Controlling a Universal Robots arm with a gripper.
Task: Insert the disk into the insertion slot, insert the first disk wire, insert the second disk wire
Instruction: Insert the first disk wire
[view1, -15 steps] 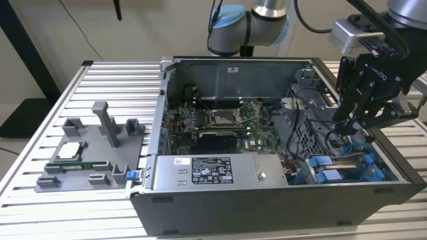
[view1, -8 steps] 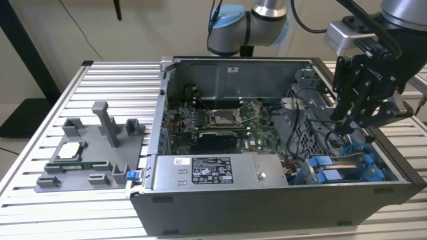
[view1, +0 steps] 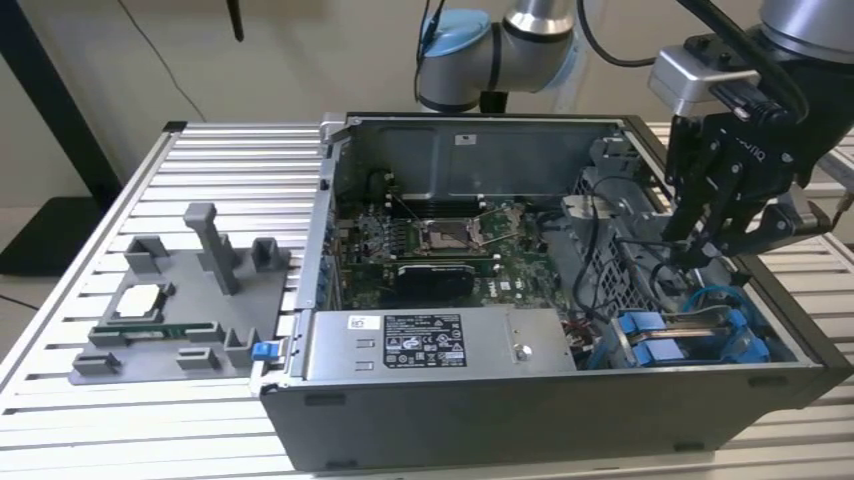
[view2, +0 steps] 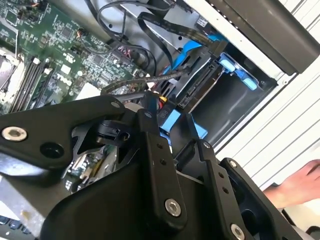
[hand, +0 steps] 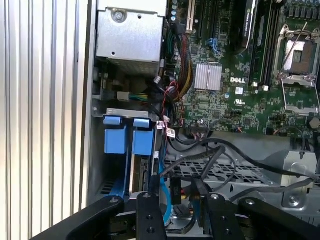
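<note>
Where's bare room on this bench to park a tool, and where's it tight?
Bare slats of the table at the exterior view's left, beyond the fixture tray, and in front of the tray and computer case. Crowded: the blue-tabbed insertion slot, with cables and the gripper.

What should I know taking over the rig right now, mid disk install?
Gripper: open, low over the drive cage, with a blue wire between its fingers.
Disk: appears seated in the insertion slot.
Done: disk insertion, by the look of it.
Left: both disk wires; I can't see either plugged in.
Note: a person's hand is beside the case.
</note>
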